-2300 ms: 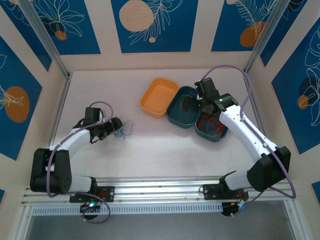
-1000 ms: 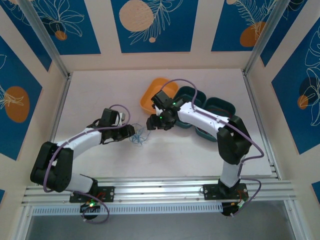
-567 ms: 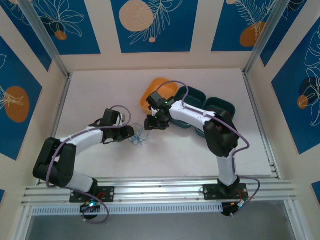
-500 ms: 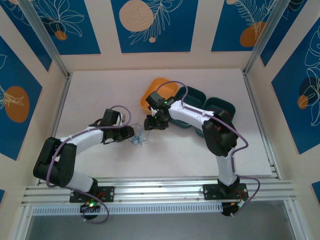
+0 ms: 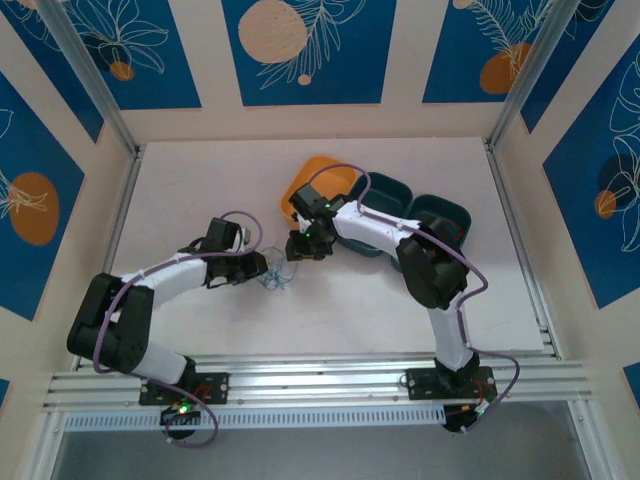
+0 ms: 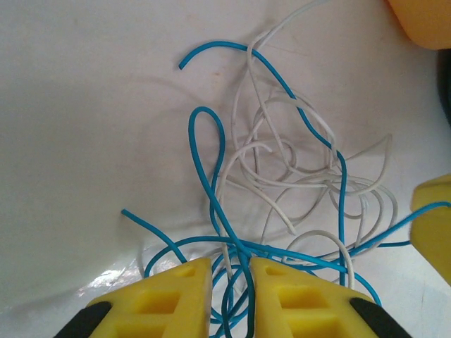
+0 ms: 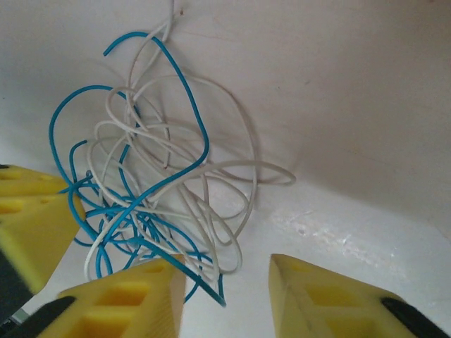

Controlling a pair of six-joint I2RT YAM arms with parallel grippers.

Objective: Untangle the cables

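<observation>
no lettering, label, brand mark or number can be read anywhere. wall panels (image 5: pixel 300 50): leaf outlines and orange discs, pictures only, no words.

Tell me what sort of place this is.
Probably a lab robot cell, not a home: a white table boxed in by blue-patterned panels, robot arms bolted to an aluminium rail, and a tangle of cables.
</observation>
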